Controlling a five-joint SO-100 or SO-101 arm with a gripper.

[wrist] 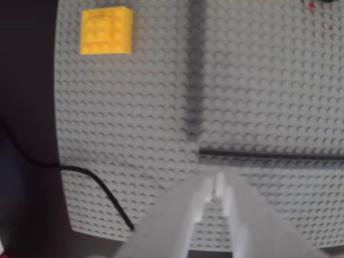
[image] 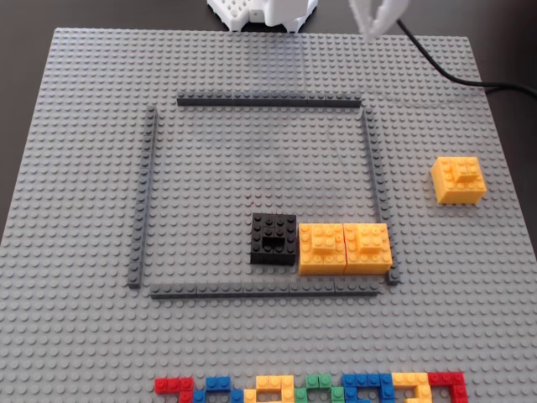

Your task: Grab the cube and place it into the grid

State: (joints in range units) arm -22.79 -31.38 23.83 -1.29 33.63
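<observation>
Even, soft lighting, faint shadows — fixed view sharp; wrist view blurred, tool (wrist: 217,185) out of focus.

Around the cube (image: 458,180) you have bare plate; inside the grid (image: 143,201), the black block (image: 273,239) and joined yellow blocks (image: 345,248) fill the lower right corner.

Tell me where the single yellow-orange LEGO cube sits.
In the fixed view, the yellow-orange LEGO cube sits alone on the baseplate, right of the dark grey grid outline, outside it.

no readable text, labels, numbers anywhere
</observation>
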